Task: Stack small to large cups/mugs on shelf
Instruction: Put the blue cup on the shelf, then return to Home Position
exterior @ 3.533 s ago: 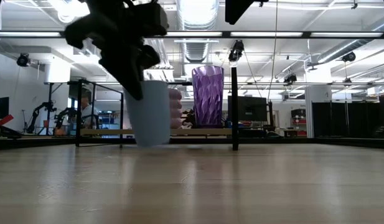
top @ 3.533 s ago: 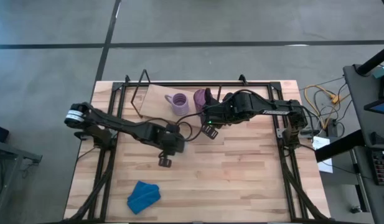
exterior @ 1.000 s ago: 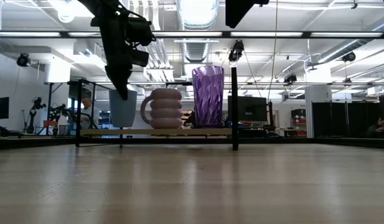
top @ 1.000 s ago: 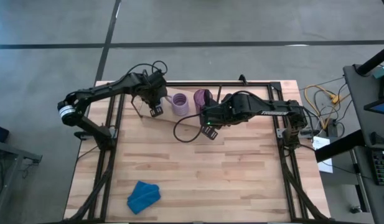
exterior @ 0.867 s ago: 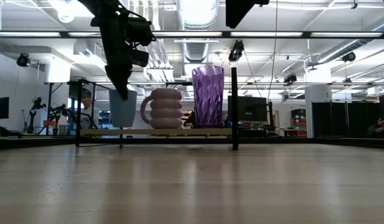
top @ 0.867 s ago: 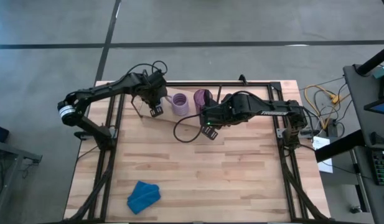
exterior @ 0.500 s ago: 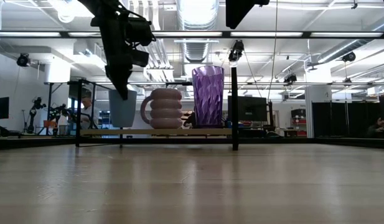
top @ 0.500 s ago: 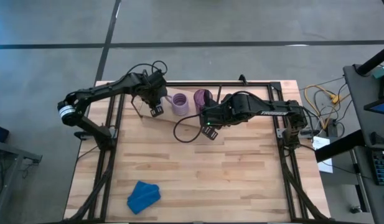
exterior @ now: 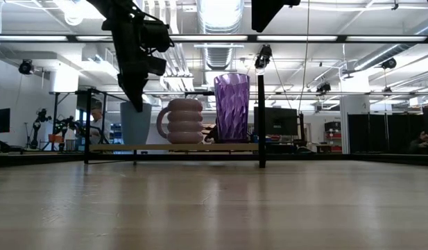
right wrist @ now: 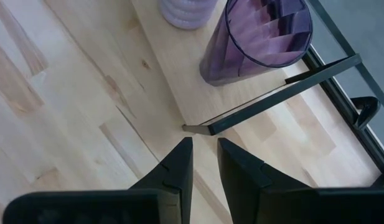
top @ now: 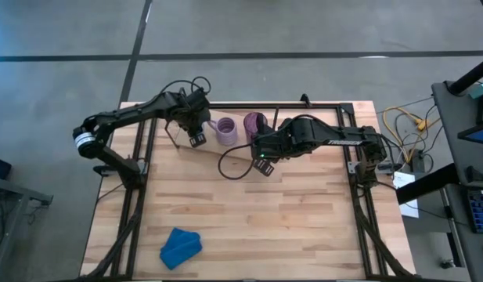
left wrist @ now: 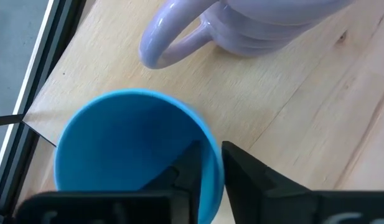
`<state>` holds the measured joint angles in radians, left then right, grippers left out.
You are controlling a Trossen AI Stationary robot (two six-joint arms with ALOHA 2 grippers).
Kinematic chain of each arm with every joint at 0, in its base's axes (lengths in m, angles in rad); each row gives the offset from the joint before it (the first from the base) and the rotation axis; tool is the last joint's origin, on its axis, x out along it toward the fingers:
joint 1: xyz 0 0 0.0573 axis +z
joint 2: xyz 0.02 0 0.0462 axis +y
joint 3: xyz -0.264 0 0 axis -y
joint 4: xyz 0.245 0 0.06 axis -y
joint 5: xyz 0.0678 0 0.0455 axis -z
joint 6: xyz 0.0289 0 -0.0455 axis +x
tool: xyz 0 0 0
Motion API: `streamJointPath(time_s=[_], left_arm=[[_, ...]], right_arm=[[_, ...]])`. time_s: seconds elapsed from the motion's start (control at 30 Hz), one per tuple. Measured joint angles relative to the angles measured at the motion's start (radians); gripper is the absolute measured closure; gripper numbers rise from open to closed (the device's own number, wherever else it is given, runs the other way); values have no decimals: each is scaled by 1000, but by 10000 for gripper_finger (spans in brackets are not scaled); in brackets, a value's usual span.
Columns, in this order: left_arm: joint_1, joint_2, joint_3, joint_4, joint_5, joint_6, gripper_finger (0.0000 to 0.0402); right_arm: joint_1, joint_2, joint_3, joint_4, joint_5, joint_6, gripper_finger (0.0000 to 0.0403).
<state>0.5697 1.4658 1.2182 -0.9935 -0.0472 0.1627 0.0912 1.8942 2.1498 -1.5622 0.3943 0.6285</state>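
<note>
Holding the blue cup point(left wrist: 132, 155) by its rim, our left gripper point(left wrist: 207, 165) sets it on the shelf point(exterior: 175, 147) beside the lavender mug point(exterior: 184, 121), tumbler point(exterior: 232, 107) beyond; our right gripper point(right wrist: 201, 155), nearly closed and empty, waits near the tumbler.

My left gripper point(top: 196, 138) hovers at the light-wood shelf board point(top: 196, 119), just beside the lavender handled mug point(top: 224, 129). The translucent purple tumbler point(top: 253, 123) stands next to it, near my right gripper point(top: 261, 164). A crumpled blue cloth point(top: 180, 247) lies well apart on the butcher-block surface point(top: 304, 227).
</note>
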Motion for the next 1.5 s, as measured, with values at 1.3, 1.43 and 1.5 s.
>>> streamJointPath(time_s=[1.3,1.43,1.5], left_arm=[[-176,-564,247,-26,398,-235,350],[-176,-621,237,7,340,-188,350],[-176,-633,232,8,278,-176,350]], right_arm=[[305,-249,6,-8,359,49,335],[311,-363,-136,14,384,49,335],[309,-430,-226,77,385,48,335]])
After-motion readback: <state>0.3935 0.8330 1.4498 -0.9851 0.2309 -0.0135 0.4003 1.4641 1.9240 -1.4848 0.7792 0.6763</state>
